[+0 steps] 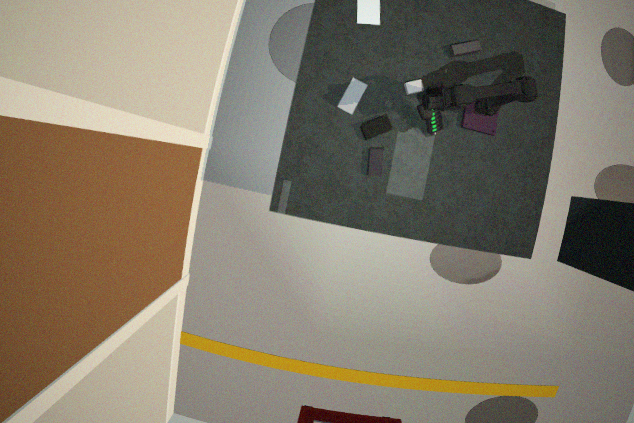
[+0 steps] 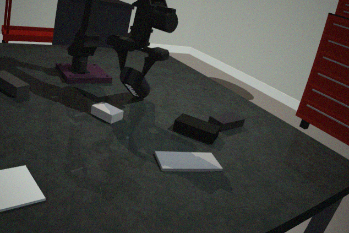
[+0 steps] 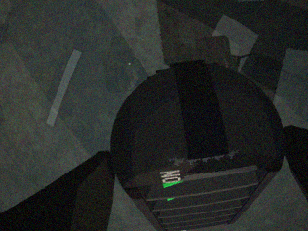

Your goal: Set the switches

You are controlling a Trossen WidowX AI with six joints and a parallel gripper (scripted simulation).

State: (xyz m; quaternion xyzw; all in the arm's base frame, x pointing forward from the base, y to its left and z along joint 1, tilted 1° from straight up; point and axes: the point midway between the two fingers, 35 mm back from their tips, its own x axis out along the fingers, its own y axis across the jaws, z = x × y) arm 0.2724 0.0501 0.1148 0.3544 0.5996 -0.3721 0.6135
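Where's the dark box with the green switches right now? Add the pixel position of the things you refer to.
In the exterior view, the controller unit [image 1: 429, 120] [image 2: 135, 82] [image 3: 197, 144] is tilted between the gripper's fingers, right of the purple base plate [image 1: 478, 122] [image 2: 87, 79].
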